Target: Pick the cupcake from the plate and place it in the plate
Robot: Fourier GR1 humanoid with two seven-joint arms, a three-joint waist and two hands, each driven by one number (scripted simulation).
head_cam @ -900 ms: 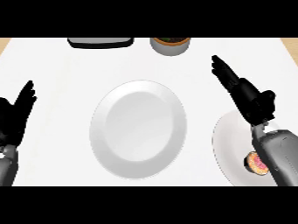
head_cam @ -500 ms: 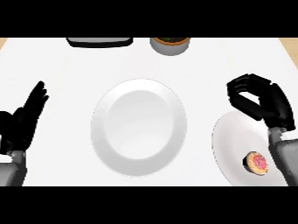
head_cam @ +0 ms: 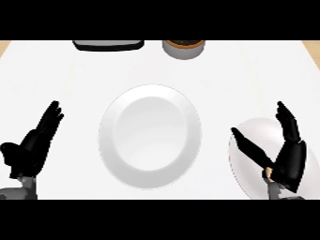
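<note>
1. A white counter top (head_cam: 65, 79) was seen, with a tan strip at its far left and far right corners.
2. A large white plate (head_cam: 150, 136) lay at its middle.
3. A second white plate (head_cam: 254, 136) lay at the right, near the front edge.
4. A dark tray (head_cam: 108, 45) and a grey plant pot stood side by side at the far edge.

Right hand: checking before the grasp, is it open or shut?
Open: the right hand has fingers and thumb spread straight above the right plate.
</note>
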